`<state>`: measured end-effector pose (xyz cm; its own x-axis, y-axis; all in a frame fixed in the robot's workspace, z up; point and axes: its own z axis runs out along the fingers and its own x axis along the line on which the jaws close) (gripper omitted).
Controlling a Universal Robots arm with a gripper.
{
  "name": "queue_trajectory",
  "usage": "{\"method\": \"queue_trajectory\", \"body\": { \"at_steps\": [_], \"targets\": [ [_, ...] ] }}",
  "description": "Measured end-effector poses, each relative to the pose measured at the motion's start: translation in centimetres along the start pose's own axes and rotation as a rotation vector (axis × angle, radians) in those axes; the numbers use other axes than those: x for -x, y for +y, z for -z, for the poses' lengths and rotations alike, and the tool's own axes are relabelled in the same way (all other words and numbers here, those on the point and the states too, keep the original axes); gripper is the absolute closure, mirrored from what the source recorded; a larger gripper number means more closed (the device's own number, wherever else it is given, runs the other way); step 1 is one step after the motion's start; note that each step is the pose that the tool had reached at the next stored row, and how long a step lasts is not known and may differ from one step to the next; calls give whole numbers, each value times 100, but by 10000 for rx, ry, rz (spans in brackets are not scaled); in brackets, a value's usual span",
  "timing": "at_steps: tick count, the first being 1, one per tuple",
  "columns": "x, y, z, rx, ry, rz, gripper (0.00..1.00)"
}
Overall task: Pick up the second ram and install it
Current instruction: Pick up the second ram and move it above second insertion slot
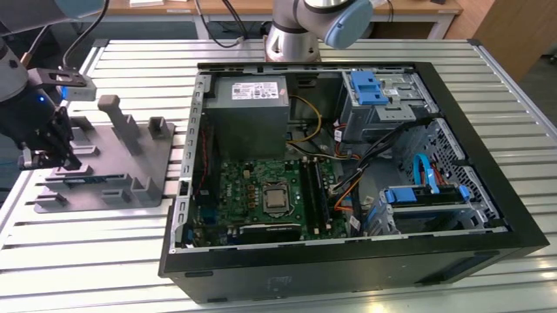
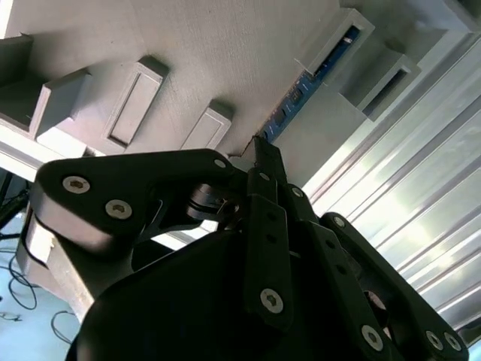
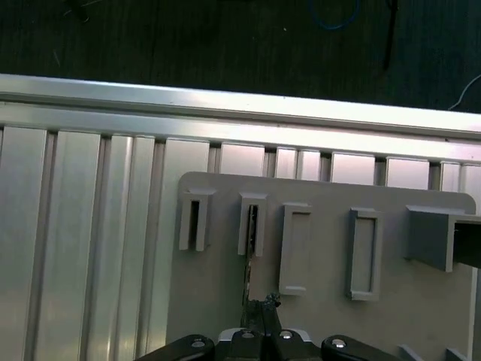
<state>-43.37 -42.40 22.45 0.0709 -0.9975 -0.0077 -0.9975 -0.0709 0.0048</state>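
The second ram stands on edge in the slotted pegs of the grey holder plate. In the first wrist view it shows as little more than a thin line. The pincer is down on the plate, fingers drawn together and pinching the stick's near end, though their own black links hide the exact contact. The rest of the arm is cut off at the exterior view's left. On that side the plate sits close to the edge of the slatted table. On the other side it lies just beside the open computer case, with bare slats in front.
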Motion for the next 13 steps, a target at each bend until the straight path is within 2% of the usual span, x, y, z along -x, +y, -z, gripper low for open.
{"method": "queue_trajectory", "body": {
  "at_steps": [7, 13],
  "targets": [
    [-3, -15, -62, -2, 0, -426, 90],
    [-4, -29, -80, -2, 2, -484, 90]
  ]
}}
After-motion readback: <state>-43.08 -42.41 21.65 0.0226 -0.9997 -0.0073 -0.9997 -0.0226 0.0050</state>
